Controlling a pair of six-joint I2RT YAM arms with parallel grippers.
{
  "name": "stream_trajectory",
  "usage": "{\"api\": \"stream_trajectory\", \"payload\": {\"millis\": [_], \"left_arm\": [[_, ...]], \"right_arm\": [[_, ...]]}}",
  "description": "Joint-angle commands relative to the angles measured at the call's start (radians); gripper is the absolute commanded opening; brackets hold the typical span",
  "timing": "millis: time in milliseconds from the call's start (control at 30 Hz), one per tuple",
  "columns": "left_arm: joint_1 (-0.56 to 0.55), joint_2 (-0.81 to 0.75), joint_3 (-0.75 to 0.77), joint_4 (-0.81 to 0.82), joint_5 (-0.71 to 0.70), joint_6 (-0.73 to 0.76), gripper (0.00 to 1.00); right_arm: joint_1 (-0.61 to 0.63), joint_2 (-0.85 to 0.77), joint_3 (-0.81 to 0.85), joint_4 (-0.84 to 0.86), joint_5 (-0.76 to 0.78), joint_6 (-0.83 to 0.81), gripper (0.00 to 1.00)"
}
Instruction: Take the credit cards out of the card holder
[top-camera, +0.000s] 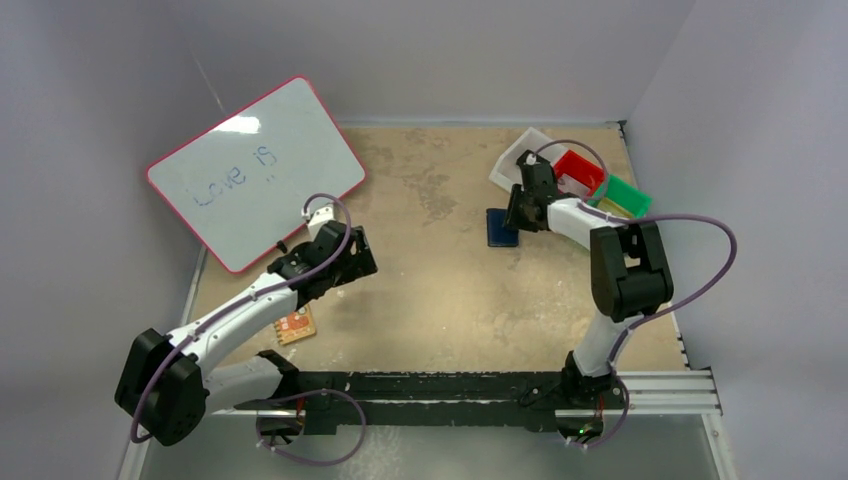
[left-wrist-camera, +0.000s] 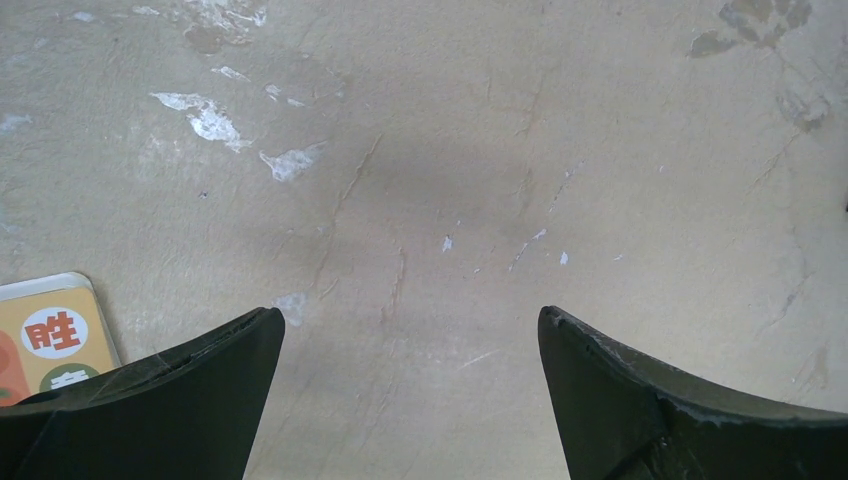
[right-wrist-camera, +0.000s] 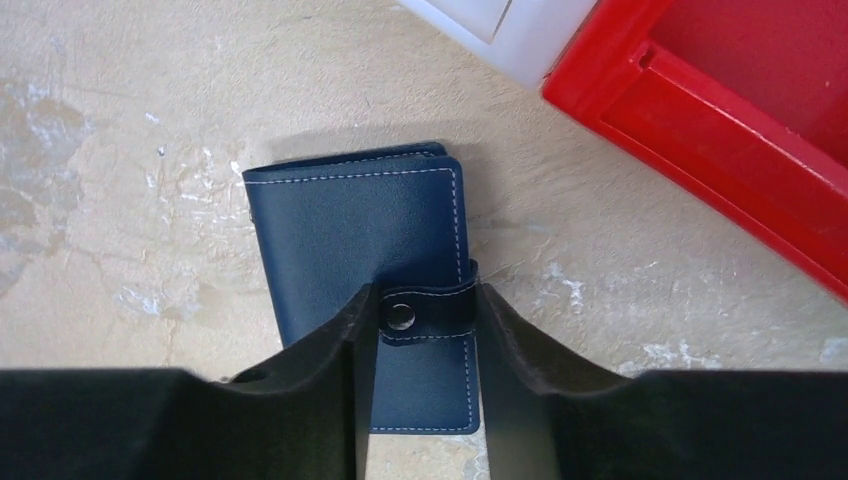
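The wallet (right-wrist-camera: 350, 225) lies shut and flat on the table (right-wrist-camera: 130, 150), with its tab (right-wrist-camera: 435, 312) snapped across the cover. We see no cards; we take them to be inside. In the right wrist view its long axis runs up and down the frame, leaning a little to the upper left, and the tab wraps over its right edge in the lower half.

The right end effector (right-wrist-camera: 425, 300) sits directly over that tab. It is set narrow, one finger at the snap end and the other just outside the wallet's right edge. We cannot tell whether it is pinching the tab or only bracketing it. We judge the coming move turns on this fit, since the tab must lift before the wallet opens.

From the top view, the wallet (top-camera: 501, 230) lies right of centre, half hidden under the right end effector (top-camera: 520, 212). The left end effector (top-camera: 355, 262) is well apart.

Only the left wrist view shows that the left end effector (left-wrist-camera: 410, 320) is spread wide over bare table, with an orange pad (left-wrist-camera: 50, 335) at the frame's lower left. A red bin (right-wrist-camera: 700, 130) stands near the wallet, at upper right.
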Motion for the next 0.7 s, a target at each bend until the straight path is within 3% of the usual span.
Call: {"api": "stream_trajectory", "payload": {"millis": [0,133,300,500,667], "left_arm": [[0.004,0.002,0.029,0.038,0.024,0.024,1.00],[0.004,0.001,0.035,0.042,0.027,0.028,1.00],[0.003,0.002,0.048,0.040,0.037,0.033,1.00],[0.003,0.005,0.067,0.058,0.073,0.047,1.00],[0.003,0.011,0.085,0.063,0.096,0.061,1.00]], "right_arm": [[-0.001,-0.057,-0.078,0.069,-0.082,-0.038,0.33],[0.002,-0.094,-0.160,0.102,-0.131,-0.040,0.18],[0.036,-0.179,-0.258,0.126,-0.202,-0.017,0.12],[0.187,-0.292,-0.318,0.118,-0.234,0.014,0.14],[0.205,-0.406,-0.373,0.137,-0.312,-0.008,0.18]]}}
